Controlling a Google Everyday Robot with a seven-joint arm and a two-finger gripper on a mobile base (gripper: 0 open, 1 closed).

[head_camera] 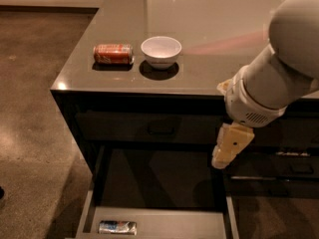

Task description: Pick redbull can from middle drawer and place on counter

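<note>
The arm [294, 34] enters from the upper right, and its big rounded white link fills that corner. A thick white wrist [259, 96] slants from it down and to the left, with a small vent grille on its underside. The cream gripper [230, 147] hangs under the wrist, pointing down and slightly left. It sits just below the front edge of the counter [124, 14], toward the right side.

The arm [279, 68] is a thick, smooth white tube that swells into a big rounded dome at its upper end. Lower down it steps into a short ringed collar [249, 108] with a small patch of dark vent holes [255, 117]. A pale cream tab [224, 86] juts from the collar's upper edge. The gripper [232, 146], a blocky cream-yellow piece, sits at the arm's lower tip, right of the view's middle
</note>
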